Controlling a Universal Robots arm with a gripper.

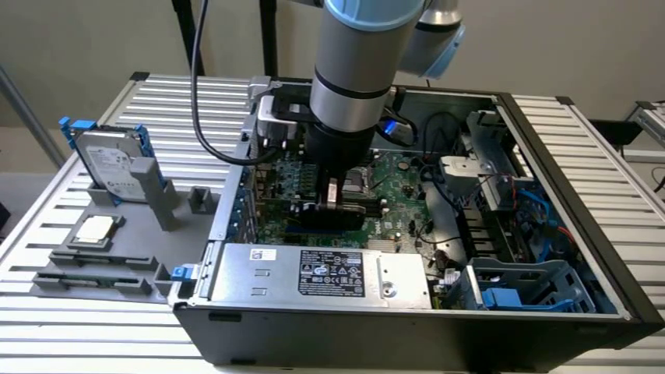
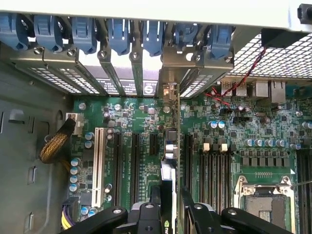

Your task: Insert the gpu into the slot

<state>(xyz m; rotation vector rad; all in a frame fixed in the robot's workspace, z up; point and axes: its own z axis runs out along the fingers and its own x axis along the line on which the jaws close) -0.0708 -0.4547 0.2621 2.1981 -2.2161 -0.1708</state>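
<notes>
Wrist view: the gpu (image 2: 168,168) stands on edge, clamped on both faces by the fingers (image 2: 155,200), above the motherboard (image 2: 234,122) and in line with its long strips. In the exterior view the gripper (image 1: 332,199) holds it inside the open computer case (image 1: 582,234) on the tabletop (image 1: 624,156).

We count one open black metal computer case (image 1: 416,343), one boxy silver power supply (image 1: 322,273) and one flat black rectangular gpu card (image 1: 327,216). On the one grey plastic fixture (image 1: 146,249) — one silver hard drive with blue rails (image 1: 104,164), one square silver processor chip (image 1: 96,228), two dark memory sticks (image 1: 89,257). In the wrist view we tally seven blue plastic bracket latches (image 2: 118,34), one long white connector strip (image 2: 100,165) and one square silver socket (image 2: 265,202).
</notes>
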